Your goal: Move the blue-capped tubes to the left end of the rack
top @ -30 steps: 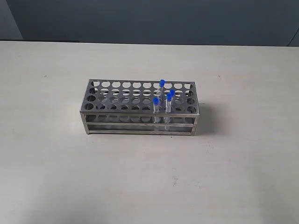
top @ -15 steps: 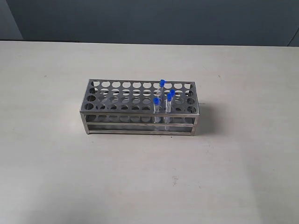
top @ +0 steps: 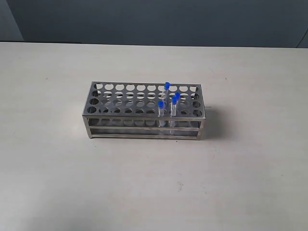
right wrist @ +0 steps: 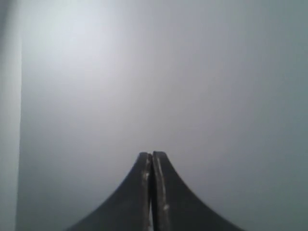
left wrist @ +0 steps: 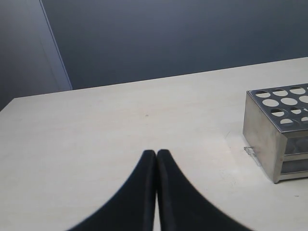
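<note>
The silver rack [top: 144, 111] stands mid-table in the exterior view. The blue-capped tubes [top: 169, 100] stand upright in holes toward its right end; the left holes hold nothing. Neither arm shows in the exterior view. In the left wrist view my left gripper [left wrist: 156, 153] is shut with nothing in it, low over the table, with one end of the rack [left wrist: 279, 130] off to its side. In the right wrist view my right gripper [right wrist: 152, 155] is shut and empty, facing a plain grey surface; no rack or tube shows there.
The pale table [top: 154, 183] ends at a dark wall [top: 154, 19] at the back. A small clear scrap [left wrist: 250, 151] lies on the table beside the rack's end in the left wrist view.
</note>
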Controlling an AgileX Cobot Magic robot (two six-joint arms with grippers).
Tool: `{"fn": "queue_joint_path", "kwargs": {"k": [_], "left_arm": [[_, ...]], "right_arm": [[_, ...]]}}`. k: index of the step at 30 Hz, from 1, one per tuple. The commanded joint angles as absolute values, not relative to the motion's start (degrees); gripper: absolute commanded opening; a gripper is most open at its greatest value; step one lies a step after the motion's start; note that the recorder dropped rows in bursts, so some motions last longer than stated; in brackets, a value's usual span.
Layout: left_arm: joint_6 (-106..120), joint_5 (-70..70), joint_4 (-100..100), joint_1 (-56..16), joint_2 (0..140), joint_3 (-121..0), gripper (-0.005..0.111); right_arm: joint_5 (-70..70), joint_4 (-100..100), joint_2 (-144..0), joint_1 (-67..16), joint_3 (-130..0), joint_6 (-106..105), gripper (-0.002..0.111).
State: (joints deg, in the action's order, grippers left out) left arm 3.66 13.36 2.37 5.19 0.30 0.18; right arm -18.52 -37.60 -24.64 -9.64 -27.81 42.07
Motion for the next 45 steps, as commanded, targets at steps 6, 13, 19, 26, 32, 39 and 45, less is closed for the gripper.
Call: {"fn": "queue_joint_path", "kwargs": {"k": [6,13,19,26,32,39,45], "left_arm": [[3.63,13.29,2.48,5.02,0.00,0.00,0.001],[3.63,13.29,2.48,5.02,0.00,0.00,0.001],[3.63,13.29,2.48,5.02,0.00,0.00,0.001],[3.63,13.29,2.48,5.02,0.00,0.00,0.001],[3.63,13.29,2.48,5.02,0.00,0.00,0.001],[3.63,13.29,2.48,5.02,0.00,0.00,0.001],[3.63,13.29,2.48,5.02,0.00,0.00,0.001]], "right_arm": [[-36.27,-59.51,-60.58,-9.81,-45.38,45.43,0.000],[-47.79,-61.06,-86.78,-9.81,-45.47,43.81,0.001],[-61.83,-67.42,-103.19,-9.81,-47.33,30.13,0.033],[-59.67,-69.30,-114.99,-9.81,-53.77,30.13,0.042],[-60.74,-75.71,-119.60,-10.22,-57.63,33.17,0.042],[-61.15,-75.92,-120.44,-13.30,-57.63,33.17,0.042],[-61.15,-75.92,-120.44,-16.68,-57.63,33.05,0.042]]}}
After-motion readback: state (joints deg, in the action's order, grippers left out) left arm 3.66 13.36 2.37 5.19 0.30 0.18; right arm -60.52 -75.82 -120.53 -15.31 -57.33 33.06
